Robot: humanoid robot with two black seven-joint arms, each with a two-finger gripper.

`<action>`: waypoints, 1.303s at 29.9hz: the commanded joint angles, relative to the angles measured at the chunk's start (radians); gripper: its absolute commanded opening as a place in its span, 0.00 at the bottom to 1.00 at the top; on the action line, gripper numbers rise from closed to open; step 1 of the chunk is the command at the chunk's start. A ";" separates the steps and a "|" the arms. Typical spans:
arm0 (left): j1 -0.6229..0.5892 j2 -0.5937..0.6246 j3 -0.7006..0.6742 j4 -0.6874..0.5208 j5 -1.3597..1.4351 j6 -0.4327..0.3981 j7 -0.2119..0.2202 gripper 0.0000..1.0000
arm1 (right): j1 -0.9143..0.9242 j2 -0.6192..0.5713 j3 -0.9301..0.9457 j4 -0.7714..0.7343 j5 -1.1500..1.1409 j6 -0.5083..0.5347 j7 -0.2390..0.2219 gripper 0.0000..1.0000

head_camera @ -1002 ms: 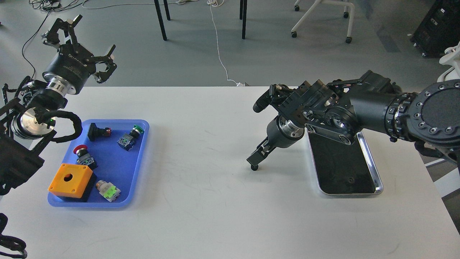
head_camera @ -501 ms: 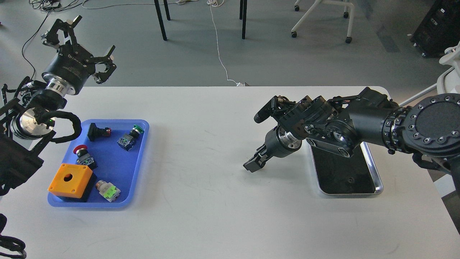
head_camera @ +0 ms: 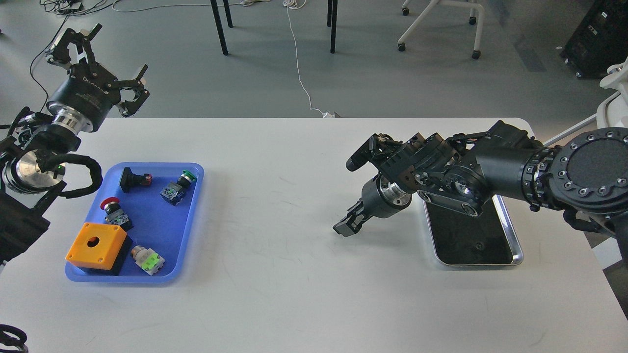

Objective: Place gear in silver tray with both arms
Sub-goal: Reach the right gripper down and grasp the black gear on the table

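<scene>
While our right gripper [head_camera: 347, 226] hangs low over the white table [head_camera: 274, 206], the silver tray [head_camera: 510, 235] lies just off to its right, with its long side running away from us toward the far edge. Our right arm is much the nearer one; part of it hangs over the far end of the tray and hides it. The fingers of that gripper look pressed together, but we cannot see a gear between them. The tip is dark and small, so we cannot tell if it holds anything.

Our left gripper [head_camera: 100, 63] is far away on the other side, held up high past the table's back edge, with its fingers spread wide and nothing in them. Below it sits the blue tray [head_camera: 194, 215] with some push buttons and an orange box [head_camera: 97, 242].

On the tray's dark floor there is one tiny round thing [head_camera: 480, 245]. It may be a gear or a hole; we cannot tell.
</scene>
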 commanded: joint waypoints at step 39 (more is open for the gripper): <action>0.014 0.005 0.000 0.000 0.001 0.002 -0.003 0.98 | -0.026 0.000 -0.021 -0.002 -0.005 -0.006 0.000 0.18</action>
